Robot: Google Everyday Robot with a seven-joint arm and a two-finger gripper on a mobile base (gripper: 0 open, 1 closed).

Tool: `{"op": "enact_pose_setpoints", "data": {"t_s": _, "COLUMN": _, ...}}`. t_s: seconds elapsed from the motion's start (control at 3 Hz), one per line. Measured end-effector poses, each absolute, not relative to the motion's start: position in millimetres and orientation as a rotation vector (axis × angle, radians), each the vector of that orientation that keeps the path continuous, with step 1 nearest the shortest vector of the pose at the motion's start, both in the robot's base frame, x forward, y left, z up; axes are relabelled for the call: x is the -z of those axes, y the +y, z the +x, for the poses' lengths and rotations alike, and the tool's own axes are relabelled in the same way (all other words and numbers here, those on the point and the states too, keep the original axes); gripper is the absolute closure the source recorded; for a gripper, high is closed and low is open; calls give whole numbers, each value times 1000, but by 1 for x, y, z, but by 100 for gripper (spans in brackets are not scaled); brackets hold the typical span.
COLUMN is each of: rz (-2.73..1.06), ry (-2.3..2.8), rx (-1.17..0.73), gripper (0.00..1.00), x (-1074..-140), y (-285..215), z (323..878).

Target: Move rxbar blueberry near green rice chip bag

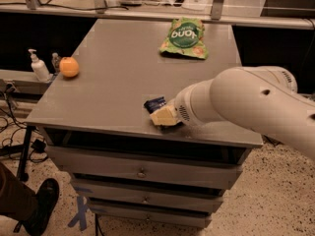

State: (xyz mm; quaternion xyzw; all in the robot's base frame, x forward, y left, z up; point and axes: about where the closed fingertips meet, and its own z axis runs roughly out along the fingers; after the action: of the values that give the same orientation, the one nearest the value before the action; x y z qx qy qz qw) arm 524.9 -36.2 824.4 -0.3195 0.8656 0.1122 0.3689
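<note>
The rxbar blueberry (155, 103) is a small dark navy bar lying near the front edge of the grey table (113, 77); only its left end shows beside my gripper. My gripper (163, 116) is low over the table at the bar, its cream-coloured fingertip just in front of the bar. The large white arm hides the rest of the bar and the gripper. The green rice chip bag (183, 38) lies flat at the far side of the table, well away from the bar.
A round orange fruit (69, 67) sits at the table's left edge. A soap pump bottle (38, 67) stands on a lower shelf to the left. Drawers are below the tabletop. A person's leg and shoe (34, 210) are at bottom left.
</note>
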Motion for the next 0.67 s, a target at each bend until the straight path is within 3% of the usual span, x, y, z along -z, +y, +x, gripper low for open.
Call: {"op": "enact_pose_setpoints", "data": {"t_s": 0.67, "rz": -820, "ry": 2222, "rx": -288, "gripper": 100, "x": -825, "y": -36, "z": 525}}
